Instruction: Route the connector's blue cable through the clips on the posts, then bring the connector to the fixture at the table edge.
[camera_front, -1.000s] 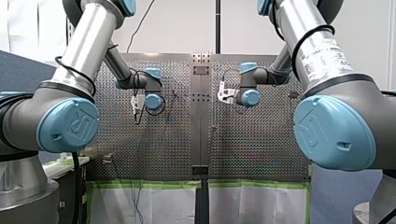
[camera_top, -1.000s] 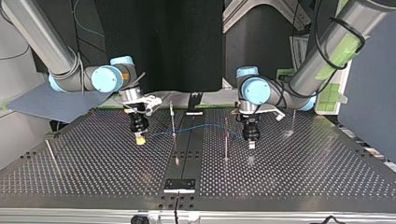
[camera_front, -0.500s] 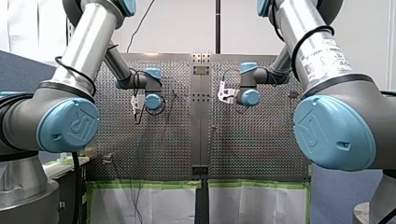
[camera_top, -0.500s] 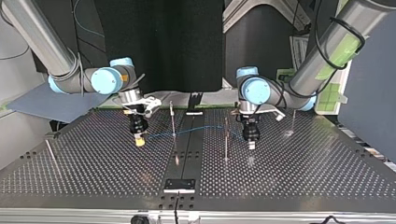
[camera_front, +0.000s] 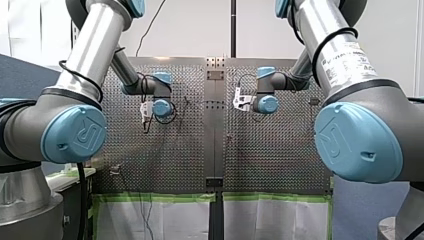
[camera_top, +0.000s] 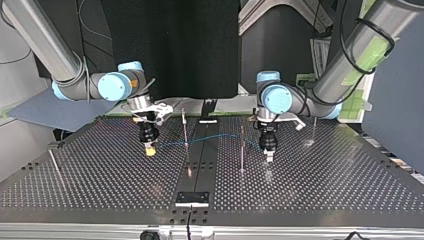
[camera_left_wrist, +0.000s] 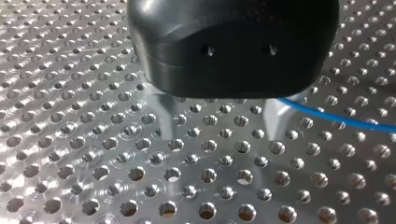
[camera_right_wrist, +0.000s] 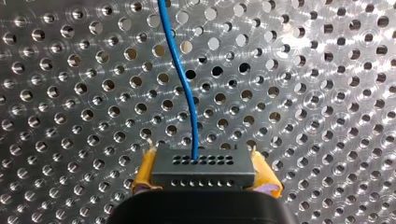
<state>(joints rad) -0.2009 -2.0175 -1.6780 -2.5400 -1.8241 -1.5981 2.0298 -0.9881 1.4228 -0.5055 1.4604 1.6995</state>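
you're looking at the perforated table (camera_top: 100, 185) with both arms reaching down onto it. in the top view the right arm (camera_top: 45, 45) comes in at the left and the left arm (camera_top: 360, 50) at the right. a dark centre strip (camera_top: 202, 150) runs across the table, and a black plate (camera_top: 192, 198) lies on it at the top view's near edge, well apart from both grippers.

the right gripper (camera_right_wrist: 204, 176) is clamped on the connector (camera_right_wrist: 203, 163): its yellow pads (camera_right_wrist: 144, 175) press the dark block's two sides. you'll find the connector close over the table, left of the strip in the top view. the left gripper (camera_left_wrist: 220, 137) is released, its two metal fingers (camera_left_wrist: 164, 119) standing apart over bare holes and grasping nothing.

one thin post (camera_top: 185, 130) stands upright near the right gripper, and a second post (camera_top: 242, 150) near the left gripper.

the blue cable (camera_right_wrist: 180, 79) leaves the connector's face, crosses the first post, arches over the strip, passes the second post and runs just beside one left finger. you can't tell whether it sits in a clip.
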